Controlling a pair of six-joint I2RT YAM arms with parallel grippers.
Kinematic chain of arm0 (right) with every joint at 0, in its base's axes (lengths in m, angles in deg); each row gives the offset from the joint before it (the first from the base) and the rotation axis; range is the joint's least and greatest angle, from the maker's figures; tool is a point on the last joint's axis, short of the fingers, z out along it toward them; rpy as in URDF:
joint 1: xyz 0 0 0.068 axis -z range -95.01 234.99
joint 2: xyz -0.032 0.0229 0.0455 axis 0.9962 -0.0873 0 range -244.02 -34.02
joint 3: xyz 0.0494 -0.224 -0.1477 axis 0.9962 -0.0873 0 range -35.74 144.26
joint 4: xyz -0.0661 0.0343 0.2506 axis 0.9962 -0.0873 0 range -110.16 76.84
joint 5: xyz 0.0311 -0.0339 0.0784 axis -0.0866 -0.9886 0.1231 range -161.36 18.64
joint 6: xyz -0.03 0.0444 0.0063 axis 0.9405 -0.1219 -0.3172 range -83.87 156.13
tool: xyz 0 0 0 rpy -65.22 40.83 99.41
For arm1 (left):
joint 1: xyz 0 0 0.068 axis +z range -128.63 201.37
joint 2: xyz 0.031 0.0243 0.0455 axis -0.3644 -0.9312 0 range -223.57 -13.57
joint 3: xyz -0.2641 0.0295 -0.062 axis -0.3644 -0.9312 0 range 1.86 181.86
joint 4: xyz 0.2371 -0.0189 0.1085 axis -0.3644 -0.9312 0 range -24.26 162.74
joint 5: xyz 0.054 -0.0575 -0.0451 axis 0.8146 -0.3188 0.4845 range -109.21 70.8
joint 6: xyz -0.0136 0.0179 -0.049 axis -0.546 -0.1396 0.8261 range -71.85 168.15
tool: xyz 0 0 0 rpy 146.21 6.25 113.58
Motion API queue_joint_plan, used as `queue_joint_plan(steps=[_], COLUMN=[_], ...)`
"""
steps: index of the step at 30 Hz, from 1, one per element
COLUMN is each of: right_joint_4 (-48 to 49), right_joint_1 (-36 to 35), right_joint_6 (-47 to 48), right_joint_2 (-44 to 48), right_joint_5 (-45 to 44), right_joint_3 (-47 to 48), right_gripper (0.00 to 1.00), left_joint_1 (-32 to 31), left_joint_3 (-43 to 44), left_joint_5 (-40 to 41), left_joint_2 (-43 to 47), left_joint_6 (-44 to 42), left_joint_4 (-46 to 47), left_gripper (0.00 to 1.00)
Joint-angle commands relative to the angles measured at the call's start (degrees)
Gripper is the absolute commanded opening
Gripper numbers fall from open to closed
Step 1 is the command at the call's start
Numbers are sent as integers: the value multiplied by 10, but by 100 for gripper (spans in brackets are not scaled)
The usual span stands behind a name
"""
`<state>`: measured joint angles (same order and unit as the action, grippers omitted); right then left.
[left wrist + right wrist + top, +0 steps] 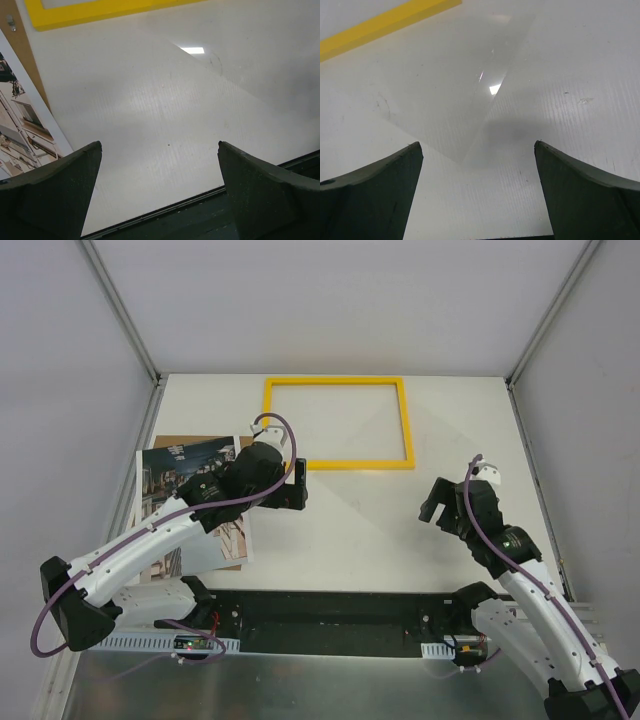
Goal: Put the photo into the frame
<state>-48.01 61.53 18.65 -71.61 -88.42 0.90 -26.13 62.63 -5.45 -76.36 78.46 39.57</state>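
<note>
Top view: the left pincer (298,485) stands wide open over the white table (350,550) and holds nothing. The frame (355,462) lies flat with its yellow side up, and its near bar is just beside this pincer. The photo (170,475) lies behind the pincer, partly under the left arm. It rests on a brown backing board (230,558) that shows past its edges. The right pincer (433,508) is also spread wide and empty. The frame's near right corner is ahead of it and to its left, well apart.

Left wrist view: both dark fingers are far apart with only bare table between them. A corner of the frame sits ahead and to the left. The photo's white edge and street buildings lie close beside the left finger, with a strip of the backing board beyond them. Ahead and to the right, a faint edge and a bright glint mark a clear sheet (240,55) lying on the table.

Right wrist view: the fingers are wide apart and grip nothing. The clear sheet lies just ahead, one corner pointing toward the gap. One yellow bar of the frame crosses ahead to the left.
</note>
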Motion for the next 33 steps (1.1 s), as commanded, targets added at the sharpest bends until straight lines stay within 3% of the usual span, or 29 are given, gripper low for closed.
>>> queue_joint_plan(steps=[1, 10, 16, 23, 27, 33], right_joint_4=[8, 7, 56, 241, 366, 536], right_joint_1=[3, 21, 90, 270, 343, 390], right_joint_6=[-2, -4, -5, -41, -72, -106], right_joint_2=[1, -8, -27, -78, -123, -206], right_joint_5=[0, 14, 81, 283, 337, 368], right_joint_3=[4, 7, -2, -76, -123, -173], right_gripper=[96, 96, 96, 96, 96, 96], left_joint_1=[7, 7, 7, 7, 8, 8], left_joint_3=[-6, -4, -7, -8, -5, 3], left_joint_5=[-7, -8, -22, -39, -55, -67], left_joint_2=[-2, 4, 2, 6, 6, 1], left_joint_6=[-5, 3, 2, -1, -7, -17], left_joint_4=[17, 18, 17, 10, 6, 5], left_gripper=[99, 99, 99, 99, 99, 99])
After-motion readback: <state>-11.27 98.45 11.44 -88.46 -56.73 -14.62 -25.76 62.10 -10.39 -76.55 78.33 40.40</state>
